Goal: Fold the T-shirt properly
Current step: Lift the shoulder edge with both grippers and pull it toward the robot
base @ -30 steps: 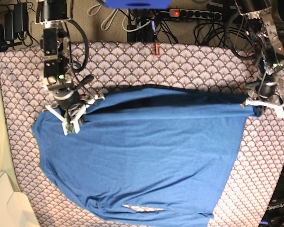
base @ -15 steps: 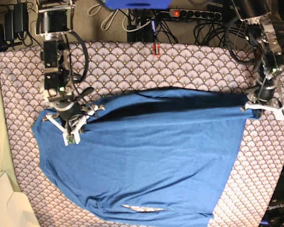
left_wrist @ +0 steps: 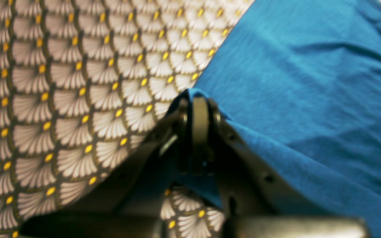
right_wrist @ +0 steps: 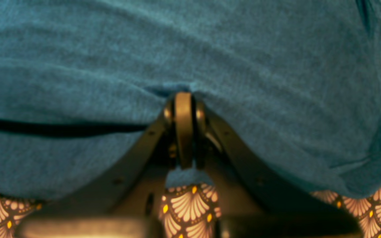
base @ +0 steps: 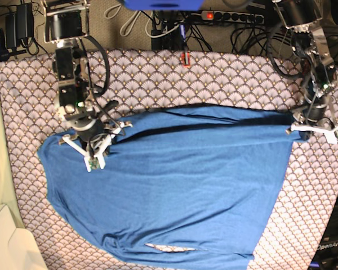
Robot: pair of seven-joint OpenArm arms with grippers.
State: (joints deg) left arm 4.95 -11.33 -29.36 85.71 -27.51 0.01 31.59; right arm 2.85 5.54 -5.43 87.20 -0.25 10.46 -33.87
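From the base view, my right gripper (base: 96, 147) has carried its pinched edge of the shirt (base: 174, 185) slightly away from me across the patterned cloth (base: 214, 79). Left wrist: left gripper (left_wrist: 199, 109) clamped on a corner. Right wrist: fabric sags, soft and light, so I judge edges grip best.

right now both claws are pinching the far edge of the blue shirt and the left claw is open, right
Not quite: the left claw is shut on the blue shirt, not open. The left wrist view shows its jaws pressed together with blue fabric bunched at the tips. The right claw is likewise shut on the far edge, over the scallop-patterned cloth.
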